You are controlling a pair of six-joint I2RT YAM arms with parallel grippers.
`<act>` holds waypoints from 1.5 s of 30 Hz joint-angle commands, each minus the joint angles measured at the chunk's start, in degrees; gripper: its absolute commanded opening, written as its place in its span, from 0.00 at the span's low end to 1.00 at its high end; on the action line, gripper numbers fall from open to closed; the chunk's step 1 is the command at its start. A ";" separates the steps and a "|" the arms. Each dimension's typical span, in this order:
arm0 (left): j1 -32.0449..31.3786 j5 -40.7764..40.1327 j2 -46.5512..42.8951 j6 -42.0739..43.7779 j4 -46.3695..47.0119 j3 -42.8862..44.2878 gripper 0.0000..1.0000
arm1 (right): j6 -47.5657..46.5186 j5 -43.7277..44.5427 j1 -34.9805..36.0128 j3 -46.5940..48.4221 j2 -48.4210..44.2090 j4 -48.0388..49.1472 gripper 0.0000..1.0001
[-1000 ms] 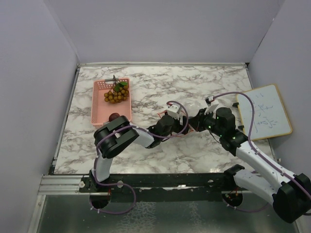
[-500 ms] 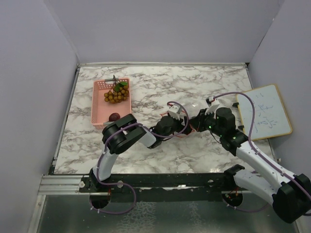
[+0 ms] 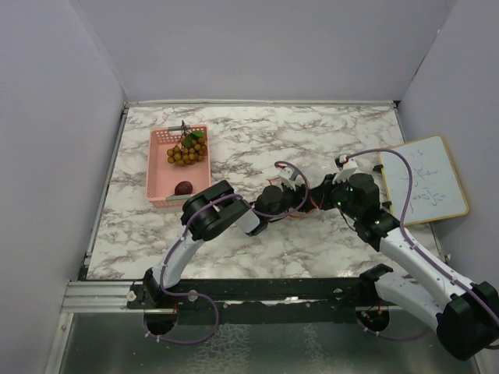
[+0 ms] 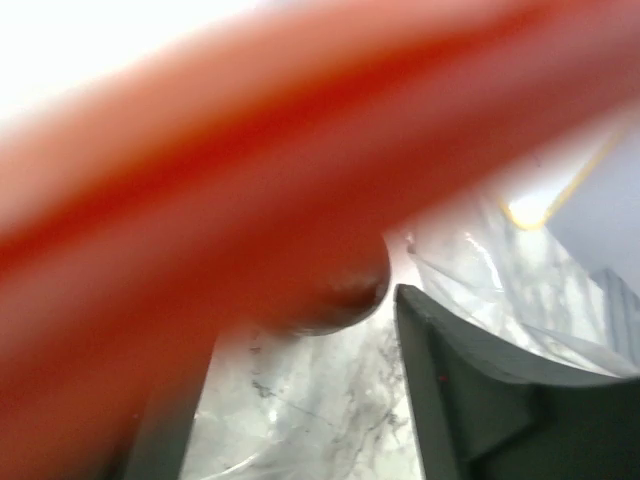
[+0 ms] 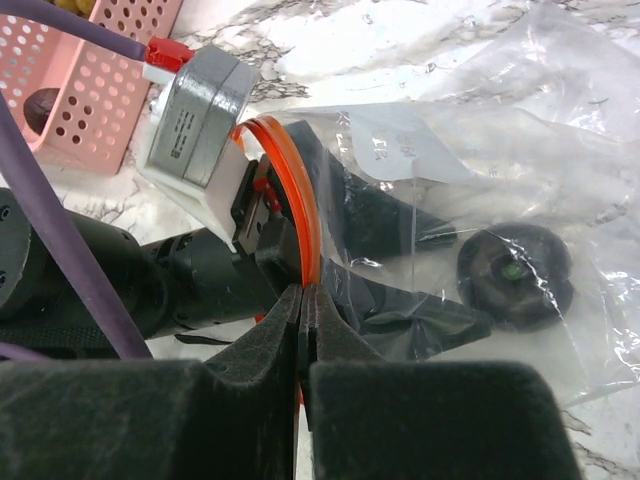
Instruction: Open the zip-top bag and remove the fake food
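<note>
The zip-top bag lies on the marble worktop just to the 3 o'clock side of centre, between the two arms. The right claw is pinched fully closed on the orange-red zip strip, holding the mouth as a loop. The left claw is inside the bag through that loop, fingers spread and gripping nothing.

A dark round piece with a green speck sits in the bag at 3 o'clock from those fingers. It is probably more fake food. The golden-brown grape bunch and the maroon fruit already lie in the pink basket at 10 o'clock.

The film looks thin, limp and slick, so the stiffer strip seems the only sound hold. The round piece is likely light, hard and prone to roll; closing across its widest part should suit it.
</note>
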 commanded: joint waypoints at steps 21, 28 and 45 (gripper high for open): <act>-1.76 11.18 2.61 -4.73 13.85 2.47 0.73 | 0.44 -6.56 2.47 1.73 -2.20 -1.14 0.01; -1.77 14.05 1.40 0.44 16.77 -3.24 0.86 | -0.96 -3.07 2.43 2.38 -3.56 -3.12 0.01; -6.33 10.95 1.22 15.03 -3.31 1.59 0.80 | 1.56 -8.40 2.41 1.33 -1.62 0.55 0.01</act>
